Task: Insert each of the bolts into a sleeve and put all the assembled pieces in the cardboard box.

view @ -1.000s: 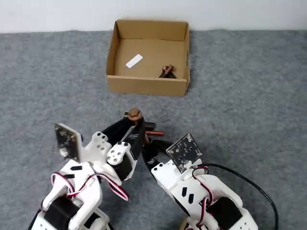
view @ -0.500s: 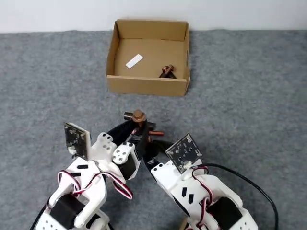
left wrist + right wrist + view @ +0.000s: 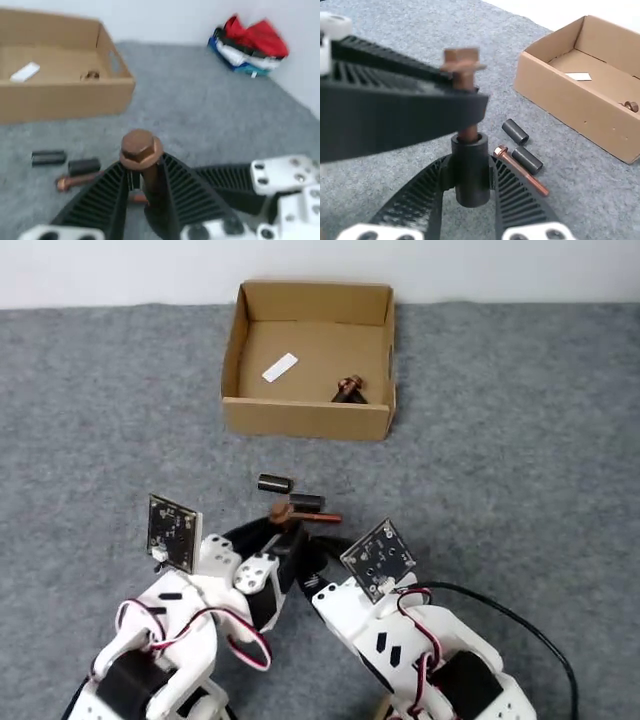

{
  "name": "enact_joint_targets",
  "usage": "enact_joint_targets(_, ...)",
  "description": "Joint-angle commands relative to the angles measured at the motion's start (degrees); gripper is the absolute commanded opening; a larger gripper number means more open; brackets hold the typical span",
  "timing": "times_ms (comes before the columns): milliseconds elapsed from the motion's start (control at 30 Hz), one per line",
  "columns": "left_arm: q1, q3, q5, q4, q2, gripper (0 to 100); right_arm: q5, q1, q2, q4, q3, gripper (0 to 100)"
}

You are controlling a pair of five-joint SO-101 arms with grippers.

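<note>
Grey fuzzy cloth covers the bench [image 3: 520, 440], a white wall [image 3: 500, 270] behind it with a red, white and blue bundle [image 3: 248, 46] at its foot. The cardboard box [image 3: 310, 420] holds a white label [image 3: 280, 367], print too small to read, and two assembled pieces [image 3: 349, 388]. The left tool [image 3: 144, 180] clamps a copper bolt [image 3: 141, 149], whose shank enters the black sleeve [image 3: 470, 150] clamped in the right tool [image 3: 469, 180]. Two loose sleeves [image 3: 274, 483] and a loose bolt [image 3: 325, 518] lie between tools and box.
</note>
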Motion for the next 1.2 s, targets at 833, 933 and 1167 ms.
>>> enact_joint_targets(833,-9.93,-12.44,-5.71,9.49,0.18,23,0.0,3.47,-0.48,-1.19,-3.96,0.8)
enact_joint_targets(933,-15.65,-14.46,-8.09,9.49,0.09,9,0.0,8.84,-0.04,-1.19,-3.96,0.8)
enact_joint_targets(1167,-31.38,-6.81,-13.98,9.41,0.09,0,-6.77,23.52,1.01,0.57,-5.27,0.7)
